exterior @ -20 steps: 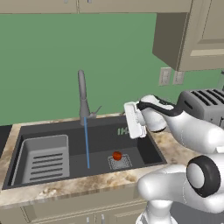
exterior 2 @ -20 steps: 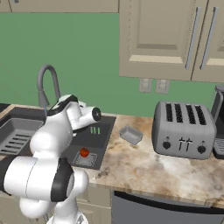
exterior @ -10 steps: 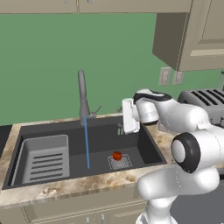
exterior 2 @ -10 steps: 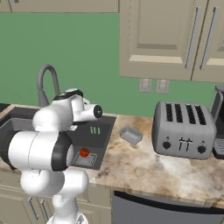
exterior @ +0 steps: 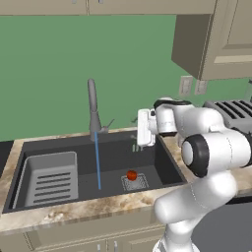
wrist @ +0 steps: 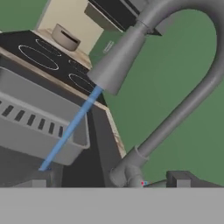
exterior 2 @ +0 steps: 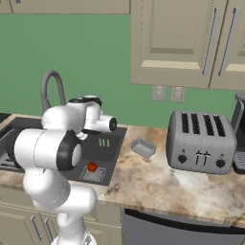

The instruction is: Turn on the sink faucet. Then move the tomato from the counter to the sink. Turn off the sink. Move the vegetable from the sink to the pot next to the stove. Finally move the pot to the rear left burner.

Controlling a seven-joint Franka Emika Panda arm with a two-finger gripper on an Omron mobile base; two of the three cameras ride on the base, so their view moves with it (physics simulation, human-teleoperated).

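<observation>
A green wall backs the beige and brown marbled stone desk (exterior: 74, 211), with cream cupboards above. On the far left, the hand view shows the flat black glass cooktop marked with white rings (wrist: 41, 57), and past it the round grey-brown metal pot (wrist: 65, 38) standing on the desk, its inside too small to make out. Next comes the dark grey rectangular sink (exterior: 162, 160), sunk in the desk, with a lighter grey slotted tray insert (exterior: 49, 177) filling its left half. The tall slim grey gooseneck faucet (exterior: 92, 106) rises at the back rim, and a thin blue stream of water (exterior: 97, 160) falls to the basin floor. Right of the stream, the small round red-orange tomato (exterior: 131, 174) sits on the square drain grate (exterior: 134, 182). Above the sink's right rear part hangs the white hand (exterior: 143, 127), near the faucet's base; its fingers stand wide apart, gripping nothing. Further right, a small grey rectangular dish (exterior 2: 143, 147) and a silver four-slot toaster (exterior 2: 201, 141) stand on open desk.
</observation>
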